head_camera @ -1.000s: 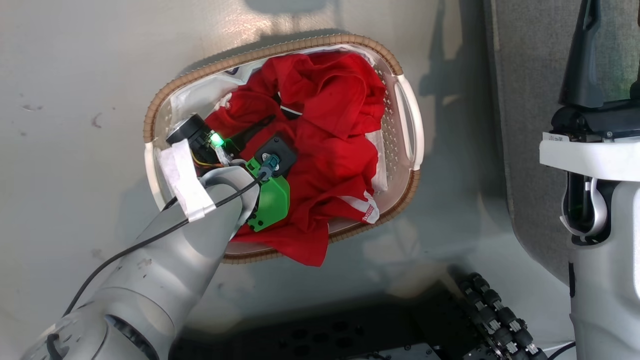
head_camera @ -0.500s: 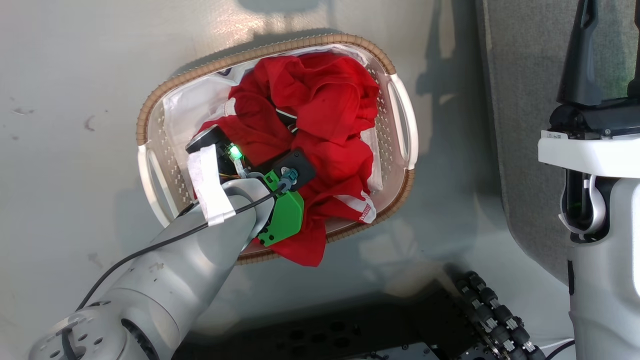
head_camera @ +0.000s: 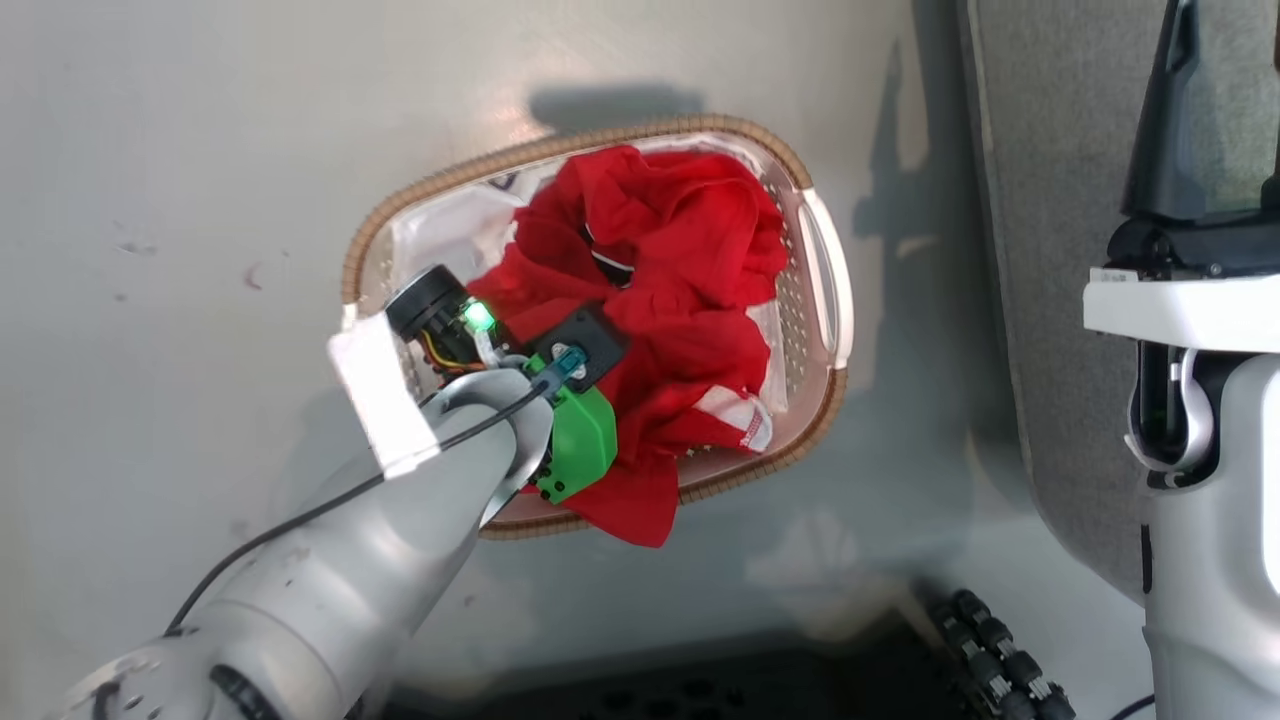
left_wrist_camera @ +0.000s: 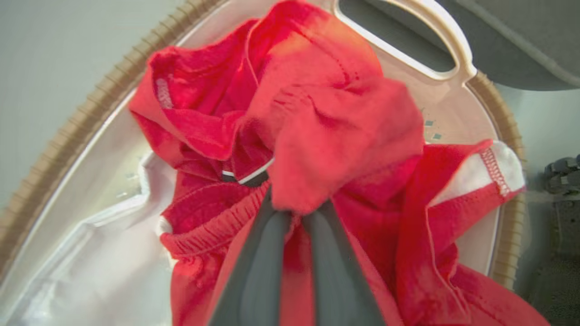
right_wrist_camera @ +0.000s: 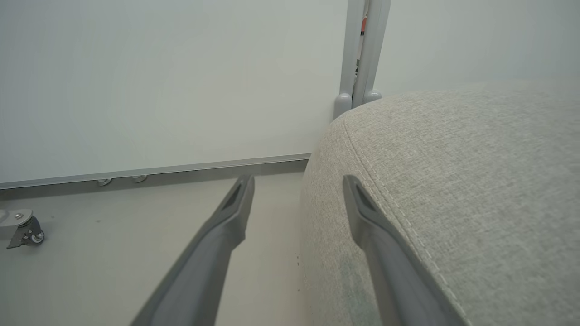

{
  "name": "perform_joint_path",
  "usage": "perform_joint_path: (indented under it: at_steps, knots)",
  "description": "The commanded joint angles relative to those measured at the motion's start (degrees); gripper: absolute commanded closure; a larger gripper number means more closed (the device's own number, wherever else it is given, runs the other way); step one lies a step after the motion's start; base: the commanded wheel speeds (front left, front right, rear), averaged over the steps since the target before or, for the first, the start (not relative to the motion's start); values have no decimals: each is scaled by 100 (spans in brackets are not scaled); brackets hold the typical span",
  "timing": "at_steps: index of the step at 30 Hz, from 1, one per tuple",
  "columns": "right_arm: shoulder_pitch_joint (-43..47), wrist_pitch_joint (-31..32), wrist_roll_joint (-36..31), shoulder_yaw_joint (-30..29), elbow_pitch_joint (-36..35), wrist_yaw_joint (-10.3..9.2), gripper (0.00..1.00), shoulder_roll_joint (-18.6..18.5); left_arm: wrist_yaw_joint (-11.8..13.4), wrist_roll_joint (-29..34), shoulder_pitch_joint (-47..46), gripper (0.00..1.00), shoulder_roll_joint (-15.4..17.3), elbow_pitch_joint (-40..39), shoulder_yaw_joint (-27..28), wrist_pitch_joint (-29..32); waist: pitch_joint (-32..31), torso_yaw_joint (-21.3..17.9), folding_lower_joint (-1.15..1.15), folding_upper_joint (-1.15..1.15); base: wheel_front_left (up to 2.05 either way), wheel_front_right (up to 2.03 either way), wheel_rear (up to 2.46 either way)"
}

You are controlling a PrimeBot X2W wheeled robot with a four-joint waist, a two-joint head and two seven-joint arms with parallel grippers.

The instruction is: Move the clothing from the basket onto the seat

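The clothing (head_camera: 680,260) is a bunched heap of red garments with white trim in the oval basket (head_camera: 600,140) on the floor. My left arm reaches down into the basket from the lower left. In the left wrist view my left gripper (left_wrist_camera: 294,212) is shut on a fold of the red clothing (left_wrist_camera: 335,136), which is pulled up into a peak inside the basket's brown rim (left_wrist_camera: 90,99). The grey seat (head_camera: 1050,200) lies to the basket's right. My right gripper (right_wrist_camera: 299,181) stands open and holds nothing, at the seat's rounded edge (right_wrist_camera: 476,181).
A white liner (head_camera: 440,230) covers the basket's bare left part. One corner of red cloth hangs over the near rim. My base with black rollers (head_camera: 990,650) sits below the basket. A wall, a grey post (right_wrist_camera: 362,45) and a caster (right_wrist_camera: 25,228) stand beyond the seat.
My left gripper has shut on the red clothing and drawn it into a tighter bunch, baring more liner. The head camera has shifted. The right arm stays put.
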Motion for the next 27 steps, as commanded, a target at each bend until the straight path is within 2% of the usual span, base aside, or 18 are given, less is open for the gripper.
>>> perform_joint_path:
  at_steps: [1, 15, 27]
  knots:
    - [114, -28, -59, -23, 57, -4, 0, -19, 22, 84, 206, 100, 121, -160, 116, -18, -397, 192, 0, 20, 0, 0, 0]
    - [904, -28, -213, -72, 583, -5, 0, -19, 41, 494, 866, 100, 635, -1524, 999, -21, -2289, 505, 0, 20, 0, 0, 0]
    - [1734, -28, -205, 24, 984, -5, 0, -18, -22, 436, 187, 100, 1171, -2047, 1195, -21, -3771, 527, 0, 20, 0, 0, 0]
